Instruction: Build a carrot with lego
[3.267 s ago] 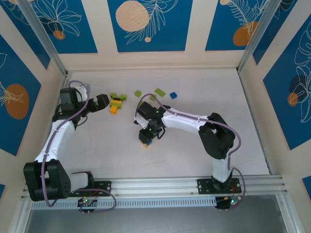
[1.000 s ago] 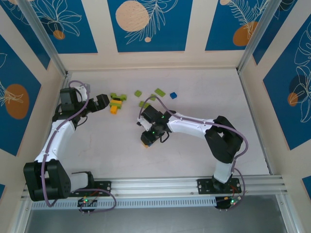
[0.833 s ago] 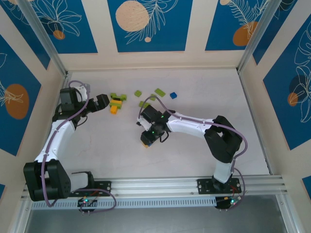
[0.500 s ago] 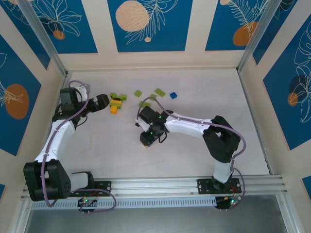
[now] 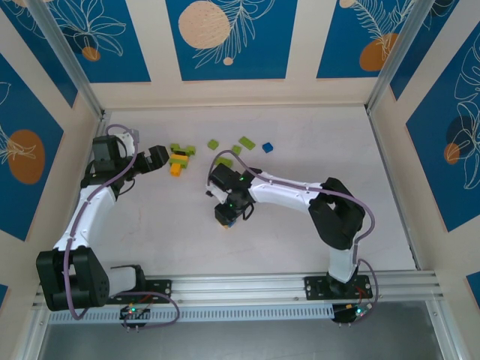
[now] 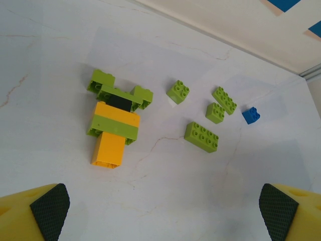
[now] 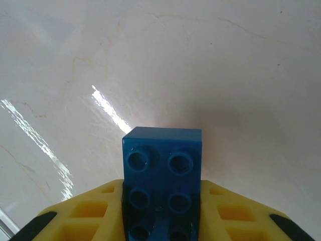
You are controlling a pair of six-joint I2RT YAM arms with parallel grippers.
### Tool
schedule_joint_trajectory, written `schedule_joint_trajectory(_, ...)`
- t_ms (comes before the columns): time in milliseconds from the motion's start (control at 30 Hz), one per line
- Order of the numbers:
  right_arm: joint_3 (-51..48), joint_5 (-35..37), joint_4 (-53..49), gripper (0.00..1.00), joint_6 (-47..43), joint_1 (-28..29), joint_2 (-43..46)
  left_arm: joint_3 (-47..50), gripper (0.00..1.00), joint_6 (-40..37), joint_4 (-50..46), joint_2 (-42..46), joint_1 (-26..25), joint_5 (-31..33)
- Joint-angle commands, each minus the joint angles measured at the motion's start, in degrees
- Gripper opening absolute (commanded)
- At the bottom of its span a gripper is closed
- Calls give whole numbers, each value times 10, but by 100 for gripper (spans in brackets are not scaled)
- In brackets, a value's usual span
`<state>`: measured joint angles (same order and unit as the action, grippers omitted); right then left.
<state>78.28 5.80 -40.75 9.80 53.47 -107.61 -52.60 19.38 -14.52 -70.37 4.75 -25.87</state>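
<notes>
Lego carrot [image 6: 114,125], a part-built stack of orange and lime-green studded plastic bricks, lies on the white table [image 6: 60,60] near the left tool [image 6: 163,207], which gapes wide and empty, seemingly waiting. The right tool [image 7: 161,203] pinches a blue studded brick [image 7: 161,165], probably for joining. Its wrist view makes the grip plain, and the overhead view places it well apart from the carrot.

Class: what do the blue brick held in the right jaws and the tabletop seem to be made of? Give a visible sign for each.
Blue brick: likely moulded plastic, smooth and slightly glossy; crisp round studs, even colour.
Tabletop: polished marble or a marble-print laminate, I cannot tell which; fine veins and bright glare streaks.
</notes>
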Motion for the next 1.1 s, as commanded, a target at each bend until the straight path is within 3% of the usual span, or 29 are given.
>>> schedule_joint_trajectory(0,14,10,-70,32,-17,5,-23,-15,100,-7,-3,0,-3,-10)
schedule_joint_trajectory(333,44,5,-56,32,-18,5,-10,-16,100,-7,-3,-3,-2,-10)
schedule_joint_trajectory(1067,-6,-11,34,34,-25,5,-4,-19,100,-6,-2,-6,-2,-14)
